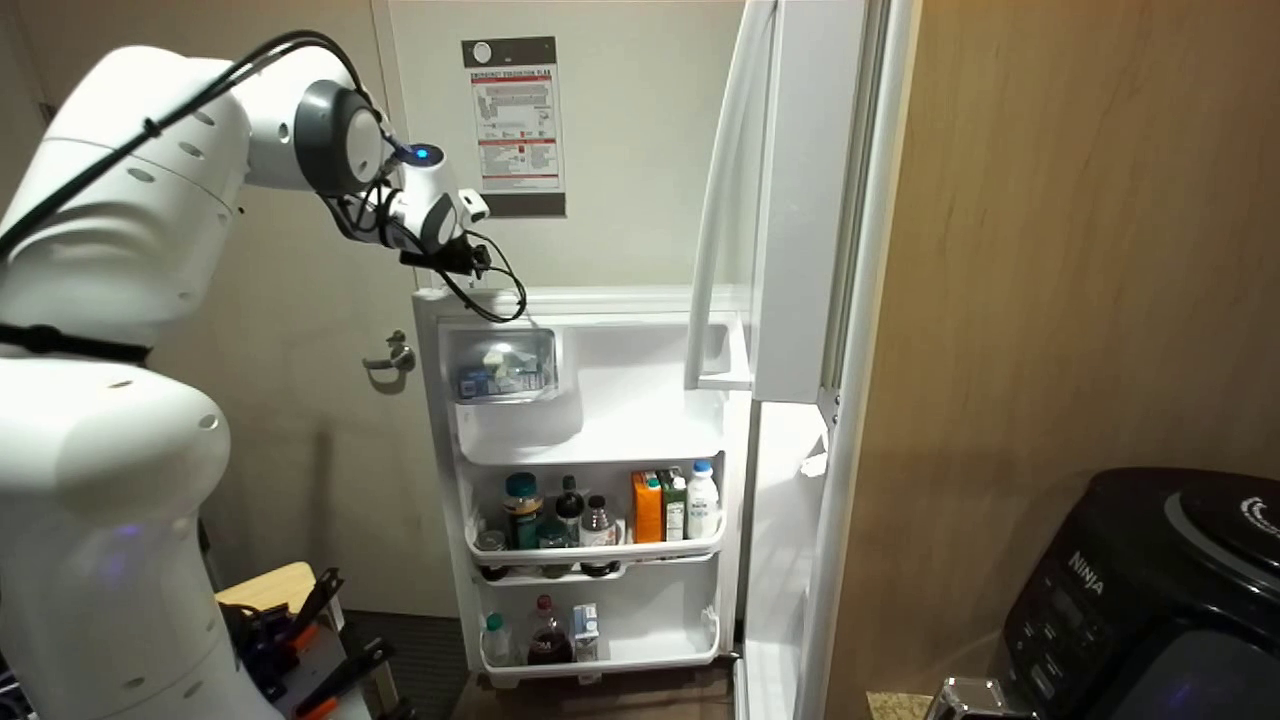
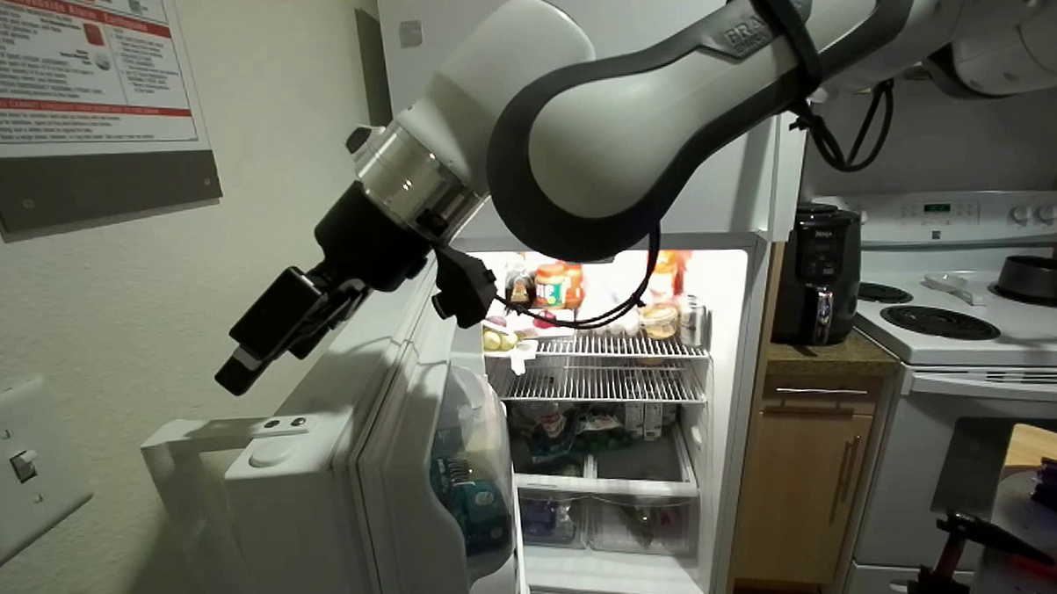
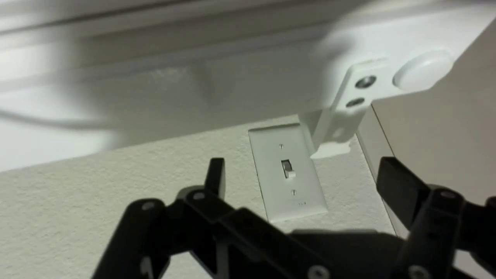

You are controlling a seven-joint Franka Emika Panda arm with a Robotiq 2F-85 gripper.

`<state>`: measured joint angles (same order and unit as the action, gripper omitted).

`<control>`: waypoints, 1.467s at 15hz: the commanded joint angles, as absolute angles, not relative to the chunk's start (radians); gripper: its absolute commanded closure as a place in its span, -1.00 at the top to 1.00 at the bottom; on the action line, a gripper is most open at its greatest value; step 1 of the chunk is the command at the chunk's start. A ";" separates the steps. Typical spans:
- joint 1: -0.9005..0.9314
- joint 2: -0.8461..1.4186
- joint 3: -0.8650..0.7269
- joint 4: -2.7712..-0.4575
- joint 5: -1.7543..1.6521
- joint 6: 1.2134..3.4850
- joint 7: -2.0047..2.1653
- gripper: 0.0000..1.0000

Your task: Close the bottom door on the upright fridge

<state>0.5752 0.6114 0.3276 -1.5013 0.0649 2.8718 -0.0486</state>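
We find the bottom door [image 1: 640, 395] of the upright fridge [image 2: 731, 360] swung wide, its outer face toward the pale wall [image 2: 301, 76]. In an exterior view we look straight at its inner side: a clear bin [image 1: 505, 365] near the top, a middle rack [image 1: 660, 549] with jars [image 1: 522, 510], bottles [image 1: 570, 505], an orange carton [image 1: 648, 507] and a white bottle [image 1: 703, 508], and a bottom rack [image 1: 650, 664] holding a few more containers [image 1: 549, 640]. Above, the upper door [image 1: 808, 200] is closed, its long curved handle [image 1: 717, 200] in profile.

The arm [image 2: 646, 143] stretches across the front of the fridge, and its jaws, tilted downward, are spread wide near the top of the door, on the wall side. In the wrist view a light switch [image 3: 288, 170] on the wall shows between them, with the end of the door's own handle [image 3: 345, 116] just beside it. The jaws do not touch the door (in an exterior view we see them clear of it).
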 commanded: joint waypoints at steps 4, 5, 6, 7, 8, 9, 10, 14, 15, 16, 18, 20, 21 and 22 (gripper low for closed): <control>0.610 0.644 0.288 -1.480 0.010 2.829 -0.010 1.00; 0.616 0.639 0.276 -1.481 -0.003 2.822 -0.007 1.00; 0.622 0.636 0.265 -1.482 -0.016 2.816 -0.005 1.00; 0.612 0.652 0.264 -1.480 -0.022 2.820 -0.023 1.00; 0.613 0.649 0.259 -1.481 -0.032 2.811 -0.026 1.00; 0.628 0.622 0.249 -1.489 -0.046 2.791 -0.012 1.00; 0.632 0.613 0.238 -1.492 -0.059 2.782 -0.008 1.00; 0.623 0.589 0.228 -1.498 -0.076 2.736 -0.016 1.00; 0.617 0.584 0.227 -1.500 -0.077 2.724 -0.020 1.00; 0.613 0.579 0.226 -1.502 -0.077 2.711 -0.021 1.00; 0.602 0.570 0.222 -1.505 -0.078 2.684 -0.025 1.00; 0.594 0.562 0.219 -1.508 -0.082 2.653 -0.026 1.00; 0.590 0.558 0.218 -1.514 -0.083 2.640 -0.027 1.00; 0.582 0.555 0.224 -1.517 -0.079 2.631 -0.033 1.00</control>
<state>0.6052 0.5950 0.2166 -1.4744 -0.0536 2.6817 -0.0428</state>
